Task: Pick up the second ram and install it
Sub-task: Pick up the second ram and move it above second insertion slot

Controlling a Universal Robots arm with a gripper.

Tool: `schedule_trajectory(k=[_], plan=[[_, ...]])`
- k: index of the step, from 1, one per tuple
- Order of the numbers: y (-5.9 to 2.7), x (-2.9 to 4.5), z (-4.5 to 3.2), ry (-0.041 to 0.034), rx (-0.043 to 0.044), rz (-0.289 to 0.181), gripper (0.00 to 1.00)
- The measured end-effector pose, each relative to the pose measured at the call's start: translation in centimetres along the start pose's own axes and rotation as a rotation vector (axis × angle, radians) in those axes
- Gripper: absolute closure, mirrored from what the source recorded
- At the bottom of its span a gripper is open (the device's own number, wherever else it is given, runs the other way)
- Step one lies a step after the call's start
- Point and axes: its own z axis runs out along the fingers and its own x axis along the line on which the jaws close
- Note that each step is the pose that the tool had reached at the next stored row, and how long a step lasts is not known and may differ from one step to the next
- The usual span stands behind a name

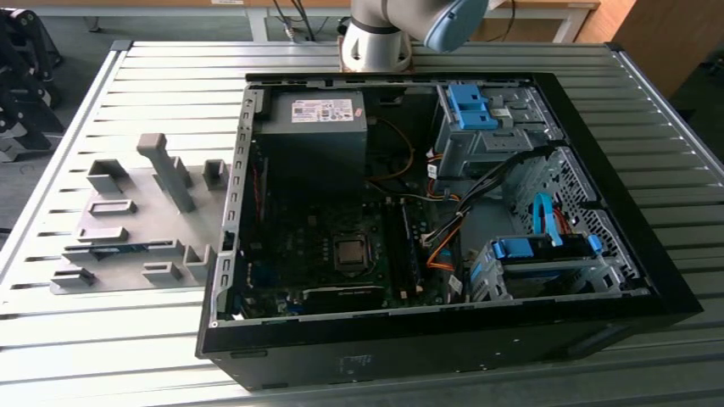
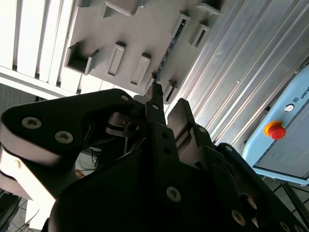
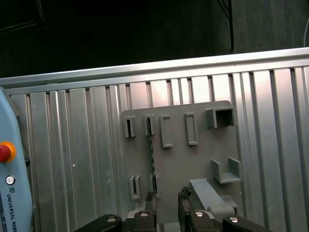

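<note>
Grey fixture (image 3: pixel 193 159) holds ram (image 3: pixel 152 155) on edge; tool (image 3: pixel 166 199) open, empty, near it; off-centre descent could strike the chips.

Robot arm (image 1: pixel 391 34): cut off by the exterior view's top edge; just the base joint, a pale blue link and, at the left edge, the black gripper are in frame.

Second ram (image 1: pixel 130 248): a thin blue-green sliver low in the grey fixture plate (image 1: pixel 136 212), mostly hidden by the fixture blocks. Chips and label too small to tell. Edge-on in both wrist views, a dark thin strip.

Gripper (image 3: pixel 167 200): cut off at the first wrist view's edge. In the second wrist view its black body covers part of the fixture plate.

Teach pendant (image 3: pixel 8 183): cut by the frame edge in both wrist views.

PC case (image 1: pixel 453 339): near wall hides the motherboard's (image 1: pixel 328 246) nearest edge. Memory slots (image 1: pixel 404 246) too dark to tell whether any is filled.
</note>
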Motion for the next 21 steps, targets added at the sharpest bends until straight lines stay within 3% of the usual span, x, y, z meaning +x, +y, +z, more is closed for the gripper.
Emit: schedule_trajectory(k=[1,4,5,9,11,13,14,21], plan=[[0.0,0.0,0.02,-0.0061,-0.0006,0.0,0.68],[-0.01,0.05,0.03,-0.0577,-0.0063,0.0,0.68],[-0.02,0.05,0.03,-0.0632,-0.0068,0.0,0.68],[-0.02,0.08,0.1,-0.0627,-0.0069,-0.002,0.68],[-0.02,0.08,0.2,-0.0519,-0.0087,-0.003,0.68],[-0.01,0.08,0.26,-0.0333,-0.0101,-0.002,0.68],[-0.02,0.09,0.28,-0.0277,-0.0113,-0.002,0.68],[-0.01,0.08,0.68,-0.0271,-0.0119,-0.003,0.68]])
